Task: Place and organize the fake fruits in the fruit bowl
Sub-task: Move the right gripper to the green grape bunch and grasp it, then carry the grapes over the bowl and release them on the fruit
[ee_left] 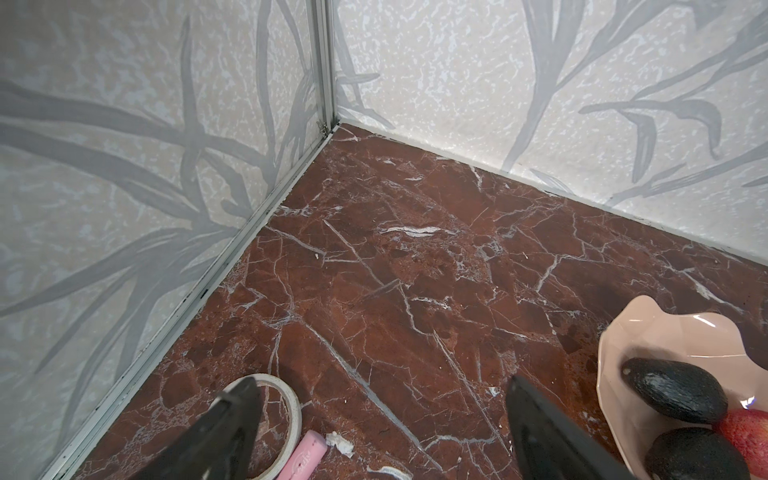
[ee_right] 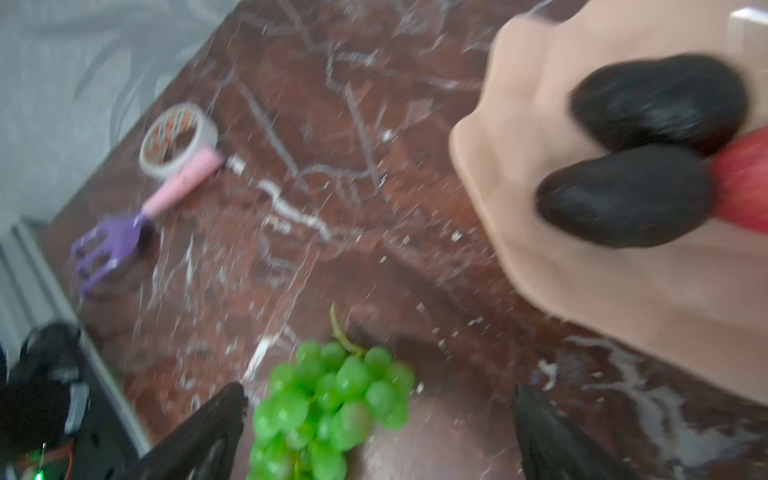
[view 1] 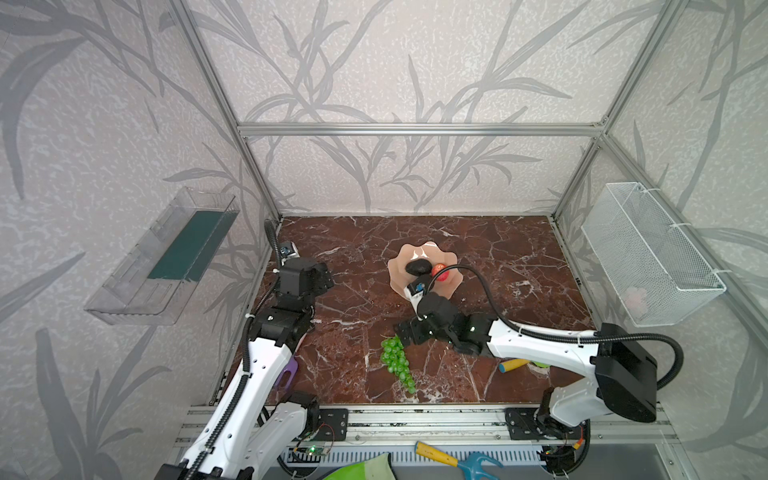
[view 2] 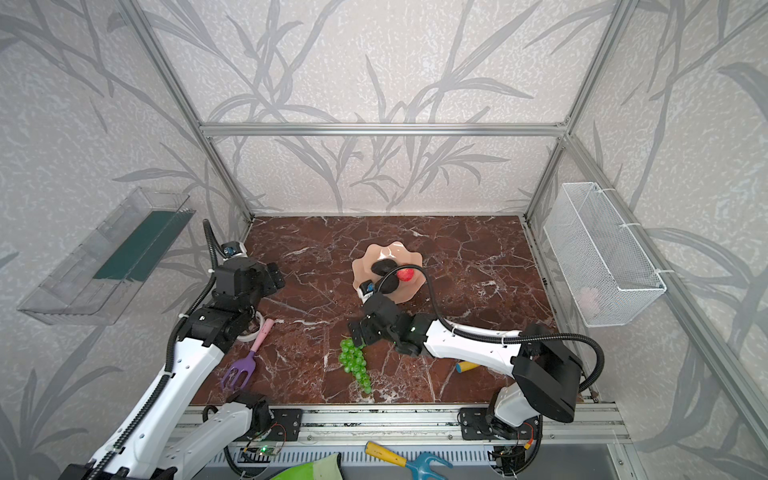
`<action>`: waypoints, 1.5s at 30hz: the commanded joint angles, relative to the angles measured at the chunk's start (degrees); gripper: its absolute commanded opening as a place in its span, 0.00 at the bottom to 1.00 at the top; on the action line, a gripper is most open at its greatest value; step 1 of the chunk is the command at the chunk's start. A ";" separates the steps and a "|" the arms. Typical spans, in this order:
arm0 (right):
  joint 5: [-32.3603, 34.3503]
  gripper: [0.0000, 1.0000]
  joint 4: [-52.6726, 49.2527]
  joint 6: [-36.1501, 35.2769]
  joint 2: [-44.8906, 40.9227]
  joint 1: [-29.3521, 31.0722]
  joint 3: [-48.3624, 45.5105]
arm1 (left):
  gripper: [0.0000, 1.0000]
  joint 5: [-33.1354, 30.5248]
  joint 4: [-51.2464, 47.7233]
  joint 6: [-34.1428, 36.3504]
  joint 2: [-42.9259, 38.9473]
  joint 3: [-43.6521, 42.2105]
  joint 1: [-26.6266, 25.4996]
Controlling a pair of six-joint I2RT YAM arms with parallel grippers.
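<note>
The peach-pink fruit bowl (view 1: 400,272) (view 2: 365,266) (ee_left: 648,332) (ee_right: 540,137) stands mid-table. In it lie two dark avocados (view 2: 384,267) (ee_left: 677,390) (ee_right: 660,104) and a red apple (view 1: 439,271) (view 2: 405,274) (ee_left: 748,436). The green grapes (view 1: 395,361) (view 2: 353,361) (ee_right: 332,399) lie on the marble in front of the bowl. My right gripper (view 1: 405,334) (view 2: 358,332) (ee_right: 378,399) is open just over the stem end of the bunch, which sits between the fingers, nearer one of them. My left gripper (view 1: 322,276) (view 2: 274,272) (ee_left: 382,386) hangs open and empty at the left.
A purple toy fork (view 2: 241,370) with a pink handle and a tape roll (view 2: 254,328) (ee_left: 286,399) lie by the left arm. A yellow handle (view 1: 513,365) pokes out under the right arm. A wire basket (view 1: 648,253) hangs on the right wall.
</note>
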 commanded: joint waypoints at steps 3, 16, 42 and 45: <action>0.90 0.99 3.00 -1.84 0.99 5.73 -2.64 | 0.93 -1.64 -0.43 0.78 -1.00 1.28 0.47; 0.74 0.99 -0.19 5.90 12.77 9.08 3.36 | 0.93 -1.02 -0.53 -0.10 -1.83 0.60 0.88; 5.98 0.50 -7.61 11.32 17.96 8.87 8.79 | 0.93 -1.18 -0.61 -0.27 -3.43 -0.31 1.27; 8.08 0.48 -7.29 11.30 15.73 8.86 8.07 | 0.93 -1.16 -0.61 -0.27 -3.52 -0.31 1.23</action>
